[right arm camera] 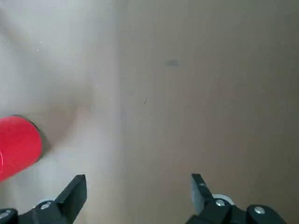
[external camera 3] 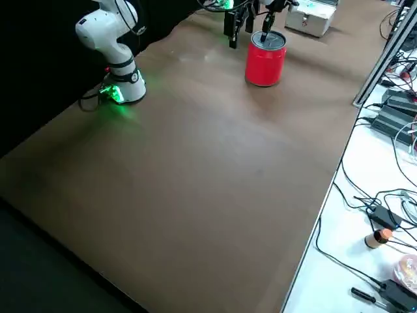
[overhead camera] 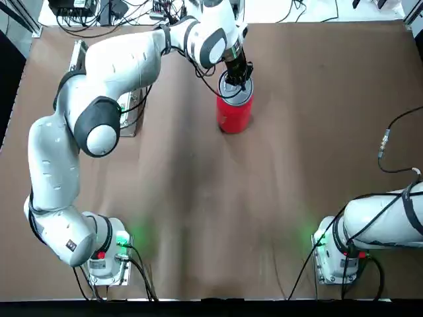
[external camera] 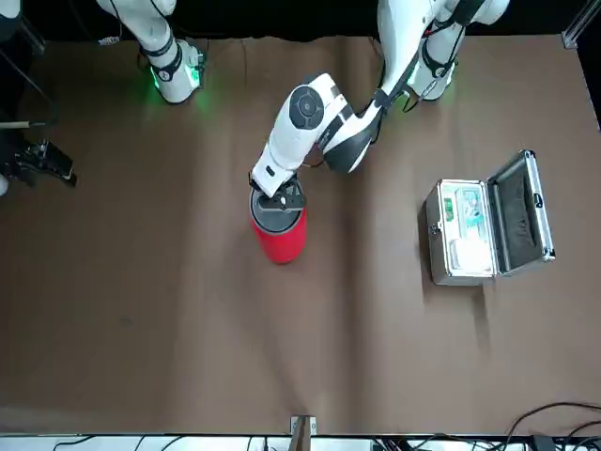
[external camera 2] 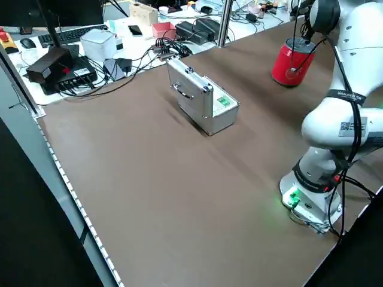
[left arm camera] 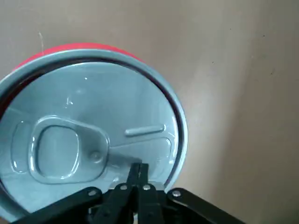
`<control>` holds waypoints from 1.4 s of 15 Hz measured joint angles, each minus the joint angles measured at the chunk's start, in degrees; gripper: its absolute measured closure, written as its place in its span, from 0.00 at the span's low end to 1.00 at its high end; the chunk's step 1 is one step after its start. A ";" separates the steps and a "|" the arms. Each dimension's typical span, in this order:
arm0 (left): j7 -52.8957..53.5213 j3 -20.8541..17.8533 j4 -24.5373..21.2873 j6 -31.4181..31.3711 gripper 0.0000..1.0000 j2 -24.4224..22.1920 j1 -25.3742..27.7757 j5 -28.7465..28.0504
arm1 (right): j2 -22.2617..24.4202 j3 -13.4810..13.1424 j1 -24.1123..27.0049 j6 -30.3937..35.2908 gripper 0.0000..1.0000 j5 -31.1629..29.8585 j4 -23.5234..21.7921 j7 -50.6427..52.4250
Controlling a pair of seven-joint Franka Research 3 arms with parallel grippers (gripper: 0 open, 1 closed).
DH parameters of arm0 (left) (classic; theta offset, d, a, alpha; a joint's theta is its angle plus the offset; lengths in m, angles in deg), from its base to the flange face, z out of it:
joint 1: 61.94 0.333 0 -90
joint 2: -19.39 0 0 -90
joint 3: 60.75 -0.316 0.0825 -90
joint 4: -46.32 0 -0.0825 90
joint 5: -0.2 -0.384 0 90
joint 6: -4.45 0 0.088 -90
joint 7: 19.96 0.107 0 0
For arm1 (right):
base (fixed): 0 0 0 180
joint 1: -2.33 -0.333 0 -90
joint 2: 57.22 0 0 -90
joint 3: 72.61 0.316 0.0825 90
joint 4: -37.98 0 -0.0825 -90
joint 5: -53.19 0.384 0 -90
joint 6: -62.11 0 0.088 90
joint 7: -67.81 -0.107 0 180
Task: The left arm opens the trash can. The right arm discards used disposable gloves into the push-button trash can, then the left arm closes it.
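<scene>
Black, two-fingered left gripper (left arm camera: 139, 169), closed, meets the red cylindrical trash can's silver-grey lid (left arm camera: 88, 112) near its rim, where off-centre pressure could tip the bin; the open-fingered right gripper (right arm camera: 140, 196) waits well apart.

The right arm (overhead camera: 383, 218) ran out past the top view's edge; its tool (right arm camera: 139, 196) was cut off there.
</scene>
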 joint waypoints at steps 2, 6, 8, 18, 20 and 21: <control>0.00 -0.03 0.03 -0.01 0.99 0.02 0.00 0.00 | 0.00 0.01 -0.01 0.00 0.02 0.00 0.00 0.00; 0.00 -0.03 0.05 -0.01 0.99 0.07 -0.06 -0.32 | 0.00 0.06 -0.21 0.00 0.02 0.02 0.00 0.00; -0.01 -0.03 0.05 -0.01 0.99 0.10 -0.08 -0.43 | 0.00 0.10 -0.36 -0.02 0.02 0.02 0.00 0.00; -0.47 -0.03 0.11 -0.09 0.99 0.33 -0.39 -1.54 | -0.01 0.10 -0.41 -0.02 0.02 0.02 0.00 0.00; -0.99 -0.03 0.16 -0.10 0.99 0.44 -0.55 -1.97 | -0.01 0.10 -0.42 -0.02 0.02 0.02 -0.01 0.00; -1.09 -0.03 0.20 -0.11 0.99 0.51 -0.61 -2.13 | -0.01 0.10 -0.42 -0.02 0.02 0.02 -0.01 0.00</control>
